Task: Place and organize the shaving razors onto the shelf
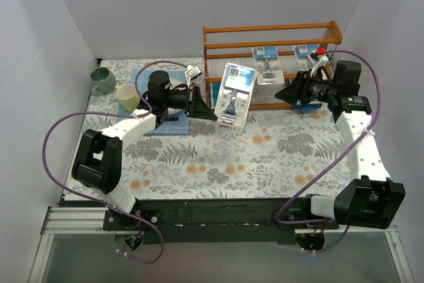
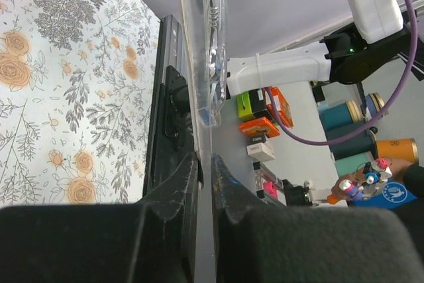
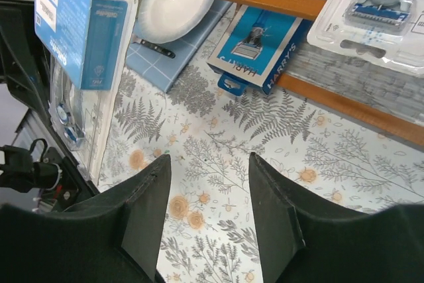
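Left gripper [image 1: 201, 105], centre-left of the top view: fingers [image 2: 175, 190] clamped on the clear plastic edge of a flat blue-and-white razor blister pack [image 1: 237, 94]. The pack is held upright just in front of the left end of the orange-brown wooden three-tier shelf [image 1: 271, 30]. Its lower edge is clear of the floral tablecloth [image 1: 218, 164]. The left wrist view shows it edge-on, pinched between both fingers.

Right gripper [image 3: 209, 164], right of centre in the top view, near the shelf's lower right: fingers spread, nothing between them, cloth below.

Second blister pack [image 1: 265, 64] lies on the shelf's pale rods, mid-shelf. Third blister pack [image 1: 306, 52] lies on the rods further right. Dark-blue carded razor pack [image 3: 255, 44] rests on the shelf's lower tier, sticking out over the bottom rail.

Left side: blue tiled mat [image 1: 165, 127], white plate [image 3: 165, 4], green mug [image 1: 103, 79], pale cup [image 1: 128, 96].
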You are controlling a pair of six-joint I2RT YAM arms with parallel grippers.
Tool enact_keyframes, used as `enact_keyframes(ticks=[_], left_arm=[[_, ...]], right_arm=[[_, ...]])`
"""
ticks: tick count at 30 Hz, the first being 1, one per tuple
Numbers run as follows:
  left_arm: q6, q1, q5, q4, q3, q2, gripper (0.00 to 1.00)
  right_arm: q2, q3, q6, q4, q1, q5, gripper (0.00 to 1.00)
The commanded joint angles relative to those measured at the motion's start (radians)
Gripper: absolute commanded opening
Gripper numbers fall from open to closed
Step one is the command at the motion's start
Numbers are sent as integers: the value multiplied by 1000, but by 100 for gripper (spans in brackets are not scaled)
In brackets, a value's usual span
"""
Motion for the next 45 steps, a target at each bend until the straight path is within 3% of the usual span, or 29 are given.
enact_keyframes(ticks=[1, 3, 13, 18, 22, 28, 45], left_arm=[[6, 17, 54, -42, 87, 11, 0], [20, 35, 43, -113, 107, 58, 0], [-219, 100, 0, 152, 199, 251, 0], [-371, 115, -26, 223, 320, 389, 0], [-348, 117, -61, 113, 430, 474, 0], [-353, 126, -89, 91, 529, 552, 0], [-334, 140, -215, -84, 575, 601, 0]], right_arm=[[-46, 66, -99, -53, -5, 23, 58], [-46, 86, -107, -65, -5, 35, 58], [-55, 178, -218, -154, -7, 101, 59], [-84, 155, -250, -185, -8, 130, 60], [-101, 129, -262, -194, -8, 140, 60], [-112, 107, -273, -204, -17, 156, 60], [-67, 100, -256, -164, -22, 150, 60]])
